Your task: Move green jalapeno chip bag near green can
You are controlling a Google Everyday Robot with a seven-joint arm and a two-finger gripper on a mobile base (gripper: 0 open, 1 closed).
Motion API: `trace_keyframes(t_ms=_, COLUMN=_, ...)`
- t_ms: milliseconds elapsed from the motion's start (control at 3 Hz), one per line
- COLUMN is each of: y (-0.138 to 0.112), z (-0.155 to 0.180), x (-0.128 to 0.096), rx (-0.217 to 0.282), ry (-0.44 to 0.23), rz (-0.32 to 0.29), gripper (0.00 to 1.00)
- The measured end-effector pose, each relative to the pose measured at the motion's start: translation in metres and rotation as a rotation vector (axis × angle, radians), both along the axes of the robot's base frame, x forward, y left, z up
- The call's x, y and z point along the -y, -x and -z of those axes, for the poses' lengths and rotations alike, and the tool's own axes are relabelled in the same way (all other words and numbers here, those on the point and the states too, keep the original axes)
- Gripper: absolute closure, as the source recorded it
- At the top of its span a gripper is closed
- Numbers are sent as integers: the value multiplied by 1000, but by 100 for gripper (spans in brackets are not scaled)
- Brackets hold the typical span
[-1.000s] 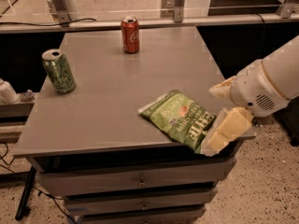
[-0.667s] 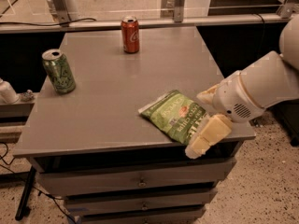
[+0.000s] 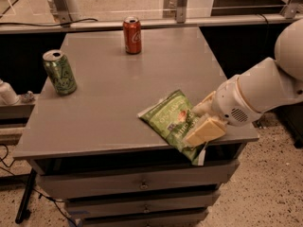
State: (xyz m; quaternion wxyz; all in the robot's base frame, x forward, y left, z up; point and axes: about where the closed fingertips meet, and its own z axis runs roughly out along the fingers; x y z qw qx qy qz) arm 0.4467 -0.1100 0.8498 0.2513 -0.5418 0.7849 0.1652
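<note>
The gripper (image 3: pixel 191 125) has moved in over the chip bag's (image 3: pixel 165 119) right end, jaws spread astride it and not yet clenched, so the carry toward the green can (image 3: pixel 59 72) hasn't begun.

Red cola can (image 3: pixel 132 35) upright near far edge of gray drawer table (image 3: pixel 109 103), centre-ish. Gripper (image 3: pixel 193 124) sits over table's front-right edge.

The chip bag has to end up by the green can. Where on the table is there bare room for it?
Bare tabletop stretches between the green can and the chip bag, in front of the red can. The front corner is crowded: the pincer sits at the bag there.
</note>
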Motion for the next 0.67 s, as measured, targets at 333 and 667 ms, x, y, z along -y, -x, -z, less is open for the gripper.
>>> trace_keyframes(t_ms=333, y=-7, z=-17, x=1, rx=29, ry=5, rz=-1, gripper=64)
trace_keyframes(t_ms=667, y=-30, z=-48, x=-9, rx=82, ry=-7, rz=-2, gripper=88)
